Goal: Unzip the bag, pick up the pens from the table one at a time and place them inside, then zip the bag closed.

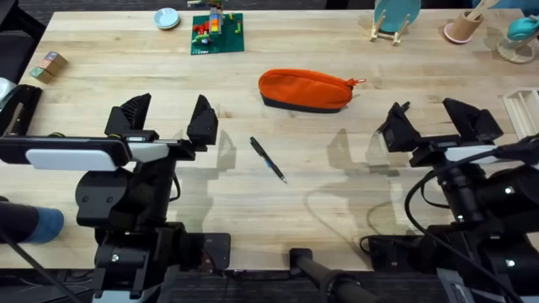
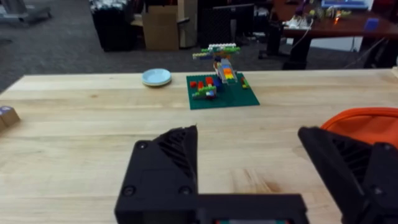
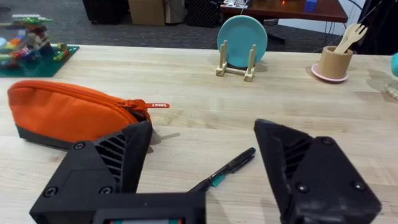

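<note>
Table (image 1: 126, 80), bag (image 1: 305, 89) zipped, contents hidden

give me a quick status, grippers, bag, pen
Left gripper open, empty. Right gripper open, empty. Bag zipped shut on the table, one pen lying in front of it. Nothing blocking either.

Bare table (image 1: 354, 177) lies between both arms; one pen (image 1: 268, 159) lies there, bag (image 1: 306, 90) beyond.
</note>
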Controlling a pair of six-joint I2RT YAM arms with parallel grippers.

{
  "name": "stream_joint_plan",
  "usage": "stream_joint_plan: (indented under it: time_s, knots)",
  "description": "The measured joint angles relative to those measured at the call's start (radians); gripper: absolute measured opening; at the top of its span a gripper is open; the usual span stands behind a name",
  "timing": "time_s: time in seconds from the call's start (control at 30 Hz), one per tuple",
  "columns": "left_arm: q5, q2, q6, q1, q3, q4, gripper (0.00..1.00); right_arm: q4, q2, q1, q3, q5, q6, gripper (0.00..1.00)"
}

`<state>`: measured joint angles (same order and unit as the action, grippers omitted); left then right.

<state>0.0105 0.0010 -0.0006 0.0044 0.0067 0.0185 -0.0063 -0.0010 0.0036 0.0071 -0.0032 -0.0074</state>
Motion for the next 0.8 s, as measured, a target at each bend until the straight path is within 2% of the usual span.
stream_joint_plan:
  time_s: [0.8]
  knots:
    - [-0.008,0.000,0.001,0.000,0.000,0.004,0.993,-0.002,0.000,0.000,0.001,0.004,-0.020,0.996]
